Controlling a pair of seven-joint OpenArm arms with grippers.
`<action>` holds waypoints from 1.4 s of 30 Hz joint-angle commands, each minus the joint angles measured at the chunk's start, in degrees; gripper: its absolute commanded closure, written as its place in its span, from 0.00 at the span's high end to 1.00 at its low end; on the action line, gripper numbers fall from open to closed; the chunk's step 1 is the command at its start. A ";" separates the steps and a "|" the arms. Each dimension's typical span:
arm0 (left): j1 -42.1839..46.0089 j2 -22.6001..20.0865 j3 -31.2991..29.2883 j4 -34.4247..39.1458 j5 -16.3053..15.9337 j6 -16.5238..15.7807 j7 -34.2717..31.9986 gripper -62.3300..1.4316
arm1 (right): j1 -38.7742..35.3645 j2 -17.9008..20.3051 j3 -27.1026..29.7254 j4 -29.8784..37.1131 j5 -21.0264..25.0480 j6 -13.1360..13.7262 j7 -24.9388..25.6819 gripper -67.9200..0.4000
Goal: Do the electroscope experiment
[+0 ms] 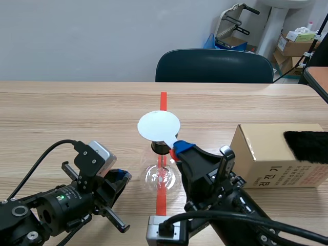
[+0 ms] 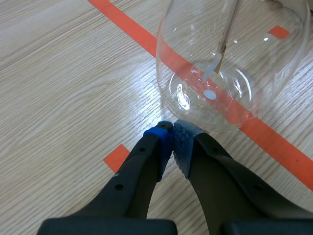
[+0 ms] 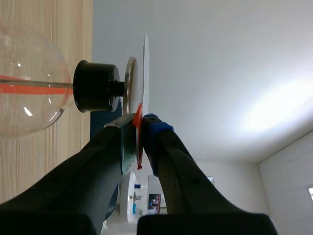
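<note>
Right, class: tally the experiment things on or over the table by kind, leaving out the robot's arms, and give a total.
Clear glass flask electroscope with black stopper: 1
White round disc with handle: 1
Brown cardboard box: 1
Black furry cloth on the box: 1
Total: 4

Table (image 1: 77,107): light wood grain, wide, spans the scene from left to right.
Wall (image 1: 102,36): plain pale grey, behind the table's far edge.
Chair (image 1: 214,66): dark teal back, at the far side, right of centre.
Far right corner: white pillar (image 1: 271,25); stacked cardboard boxes (image 1: 293,47); blue bag (image 1: 210,41) low behind the chair; folded grey metal frame (image 1: 233,23) against the wall.
Second desk (image 1: 318,79): brown corner at the right edge.
Ceiling (image 3: 220,73): white, softly lit.
</note>
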 commanded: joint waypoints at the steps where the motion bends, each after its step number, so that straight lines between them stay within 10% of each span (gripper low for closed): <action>1: -0.13 0.28 -0.15 0.98 0.09 -0.11 -0.85 0.09 | 0.52 0.13 0.17 0.87 -0.02 -0.61 0.09 0.02; 22: 0.04 0.28 -0.15 0.98 0.09 -0.11 -0.81 0.09 | 0.52 0.13 0.17 0.87 0.00 -0.61 -1.22 0.02; 42: 0.98 0.28 -0.15 0.98 0.09 -0.11 -0.39 0.09 | 0.52 0.13 0.17 0.87 0.02 -0.61 -30.05 0.02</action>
